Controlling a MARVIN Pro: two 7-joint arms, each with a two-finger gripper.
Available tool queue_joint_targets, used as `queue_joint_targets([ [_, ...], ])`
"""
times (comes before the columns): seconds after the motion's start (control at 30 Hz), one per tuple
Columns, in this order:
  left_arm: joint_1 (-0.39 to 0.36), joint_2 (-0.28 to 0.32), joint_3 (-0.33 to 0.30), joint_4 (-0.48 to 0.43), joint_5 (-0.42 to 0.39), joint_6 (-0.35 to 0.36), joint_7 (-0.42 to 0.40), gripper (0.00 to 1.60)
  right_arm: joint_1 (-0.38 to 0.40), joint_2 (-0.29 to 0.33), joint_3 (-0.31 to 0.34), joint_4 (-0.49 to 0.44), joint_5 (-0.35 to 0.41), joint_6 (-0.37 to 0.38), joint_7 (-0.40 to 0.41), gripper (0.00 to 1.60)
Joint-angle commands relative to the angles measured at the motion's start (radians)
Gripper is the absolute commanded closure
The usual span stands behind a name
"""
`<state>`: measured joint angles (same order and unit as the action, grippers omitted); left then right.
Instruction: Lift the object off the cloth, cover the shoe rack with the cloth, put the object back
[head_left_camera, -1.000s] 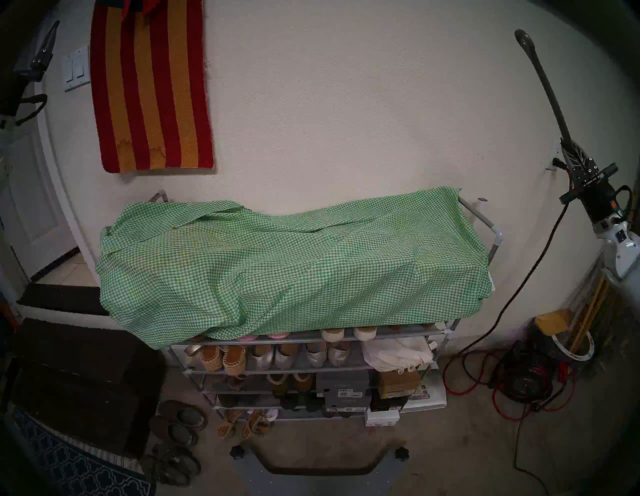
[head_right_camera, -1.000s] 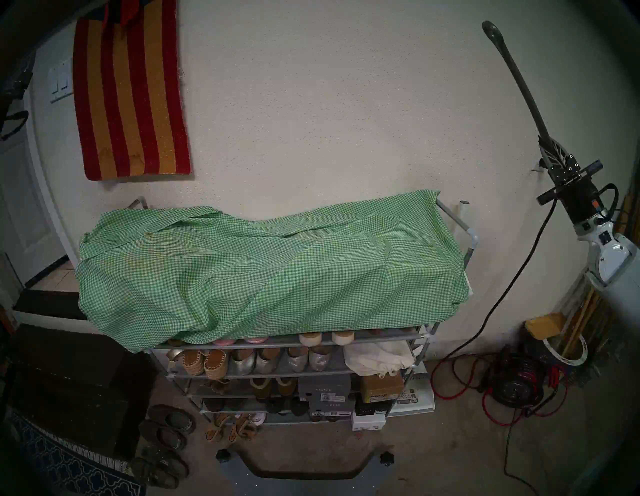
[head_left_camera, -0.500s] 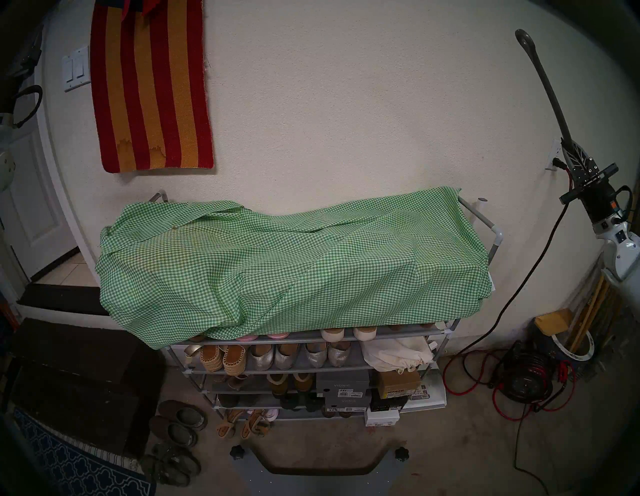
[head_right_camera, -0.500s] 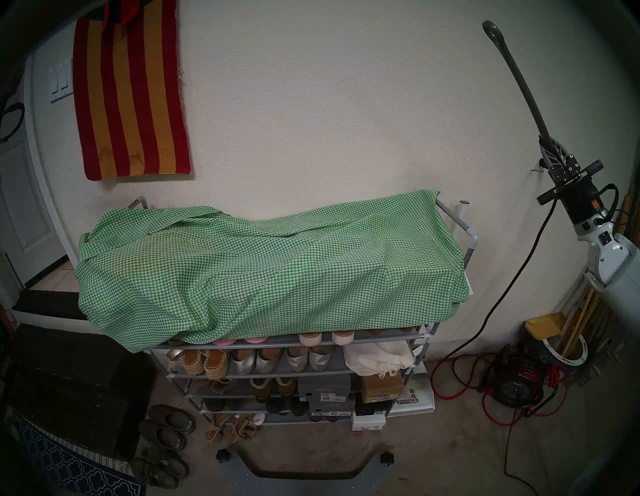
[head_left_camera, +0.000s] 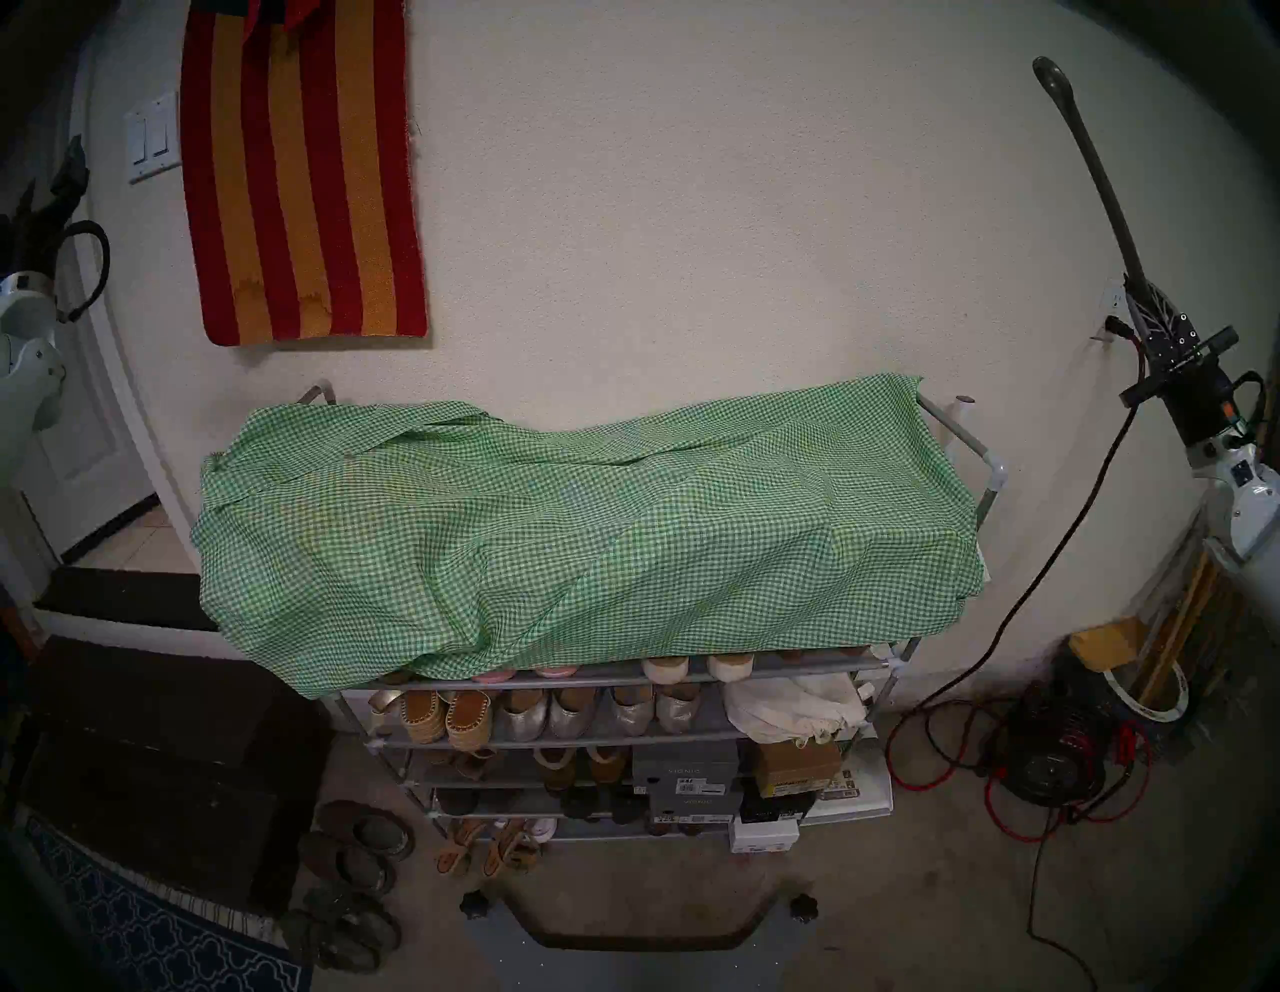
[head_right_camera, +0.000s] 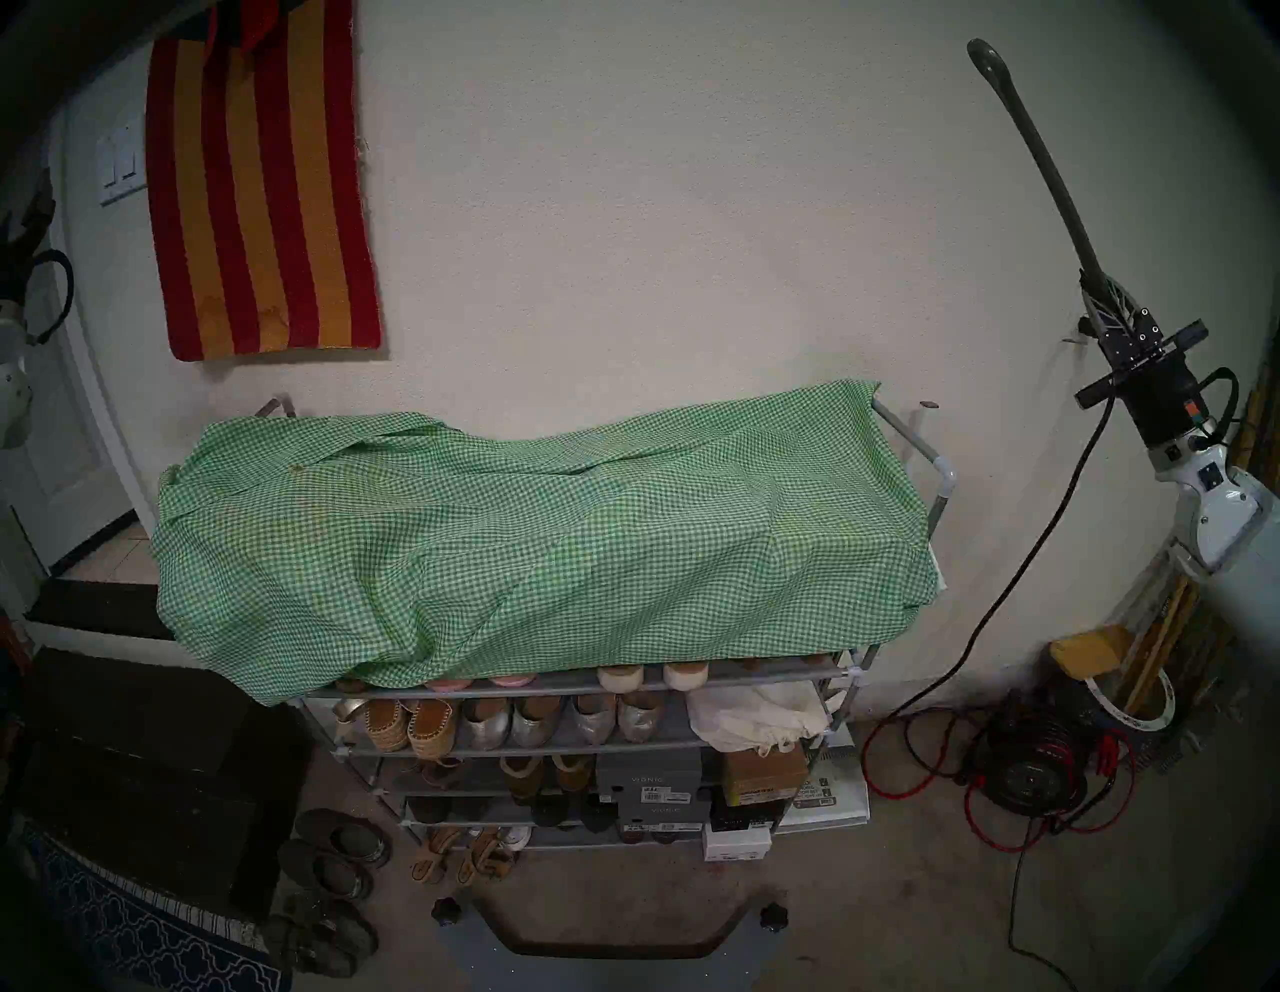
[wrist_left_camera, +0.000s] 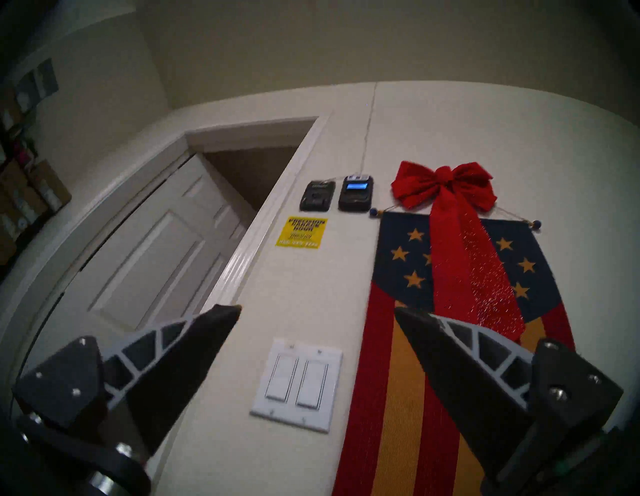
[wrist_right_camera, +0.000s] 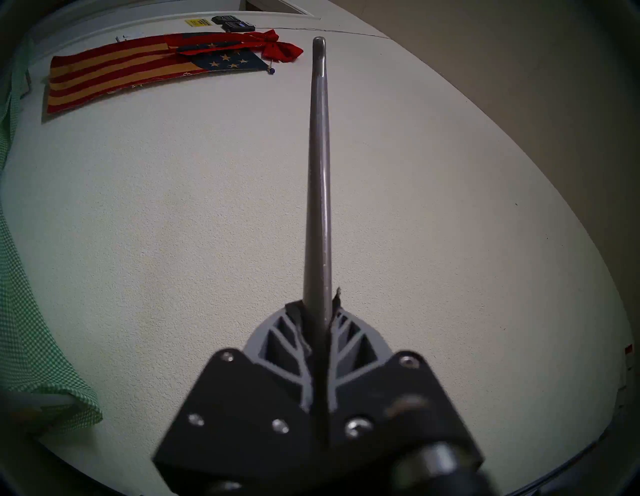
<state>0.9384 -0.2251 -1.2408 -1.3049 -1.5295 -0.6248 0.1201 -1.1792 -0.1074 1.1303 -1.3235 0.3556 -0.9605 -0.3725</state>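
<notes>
The green-and-white check cloth (head_left_camera: 554, 540) (head_right_camera: 519, 547) lies spread over the top of the shoe rack (head_left_camera: 970, 443) (head_right_camera: 914, 443) and hangs over its front and left side. Its edge shows in the right wrist view (wrist_right_camera: 20, 311). To the right of the rack and higher, my right gripper (head_left_camera: 1136, 294) (head_right_camera: 1089, 285) (wrist_right_camera: 318, 306) is shut on the grey shoehorn (head_left_camera: 1094, 180) (head_right_camera: 1039, 166) (wrist_right_camera: 317, 190). The shoehorn points up along the wall. My left gripper (head_left_camera: 52, 183) (wrist_left_camera: 317, 309) is open and empty at the far left, facing the wall near the door.
A red-and-orange striped rug (head_left_camera: 305, 173) hangs on the wall beside a light switch (head_left_camera: 152, 138) (wrist_left_camera: 298, 384). Dark steps up to the door and loose shoes (head_left_camera: 353, 852) are left of the rack. A cable reel with red cord (head_left_camera: 1053, 762) lies on the floor at right.
My left arm has come lower and further into view at the far left edge. The right gripper with the shoehorn and the cloth have barely moved.
</notes>
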Motion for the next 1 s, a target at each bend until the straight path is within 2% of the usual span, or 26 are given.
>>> queue_joint_targets([
  [0.0, 0.027, -0.055, 0.021, -0.022, -0.104, 0.099, 0.058, 0.00, -0.004, 0.004, 0.011, 0.002, -0.004, 0.001, -0.014, 1.60],
  [0.1, 0.027, -0.060, 0.024, -0.028, -0.136, 0.127, 0.076, 0.00, -0.007, 0.004, 0.013, 0.002, -0.007, 0.001, -0.018, 1.60],
  [0.23, 0.030, -0.058, 0.024, -0.047, -0.226, 0.209, 0.123, 0.00, -0.015, 0.004, 0.022, 0.001, -0.015, 0.001, -0.032, 1.60],
  [0.3, 0.032, -0.058, 0.023, -0.052, -0.244, 0.224, 0.132, 0.00, -0.018, 0.004, 0.025, 0.001, -0.017, 0.001, -0.036, 1.60],
  [0.47, 0.056, -0.037, 0.020, -0.076, -0.337, 0.313, 0.169, 0.00, -0.041, 0.004, 0.045, -0.002, -0.039, 0.001, -0.069, 1.60],
  [0.97, 0.100, 0.042, -0.007, -0.121, -0.461, 0.427, 0.194, 0.00, -0.101, 0.004, 0.096, -0.011, -0.108, 0.001, -0.155, 1.60],
])
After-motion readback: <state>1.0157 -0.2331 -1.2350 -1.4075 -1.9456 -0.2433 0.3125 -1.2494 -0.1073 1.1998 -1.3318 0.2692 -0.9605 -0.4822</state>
